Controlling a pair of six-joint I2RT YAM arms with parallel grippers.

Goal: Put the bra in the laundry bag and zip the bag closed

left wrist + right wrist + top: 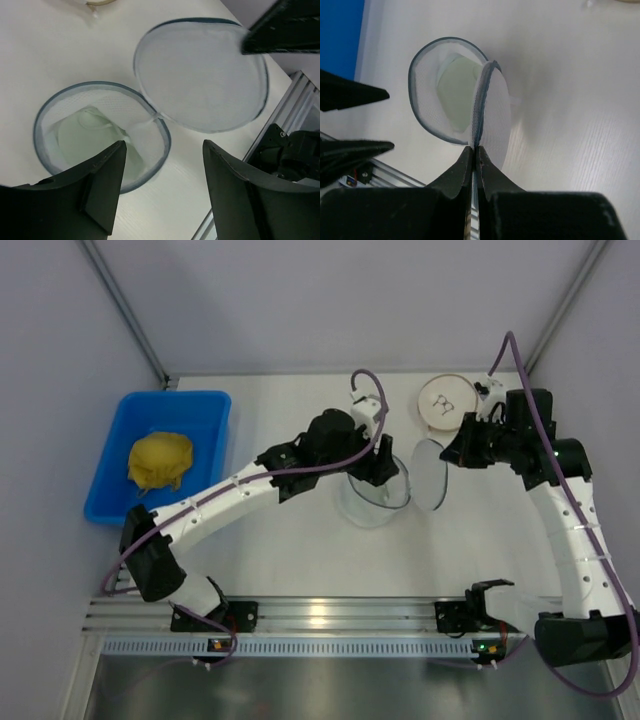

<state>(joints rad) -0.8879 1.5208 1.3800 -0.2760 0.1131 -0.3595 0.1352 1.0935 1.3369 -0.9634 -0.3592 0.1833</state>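
Observation:
The laundry bag [150, 132] stands open on the table, its round mesh lid [200, 75] flipped up to one side. The pale mint-green bra [87, 145] lies inside the bag, also visible as a green patch in the right wrist view [456, 90]. My left gripper [162, 185] hovers just above the bag's rim, open, with nothing between its fingers. My right gripper [475, 148] is shut on the lid's dark zipper rim [479, 110], holding the lid upright. From above, the left gripper [385, 468] is over the bag [362, 508] and the right gripper [452, 452] is beside the lid [430, 475].
A blue bin [205, 410] at the left holds a yellow cloth lump [160, 460]. A white disc with a tan rim [447, 400] lies behind the bag. The aluminium rail [330, 615] runs along the near table edge.

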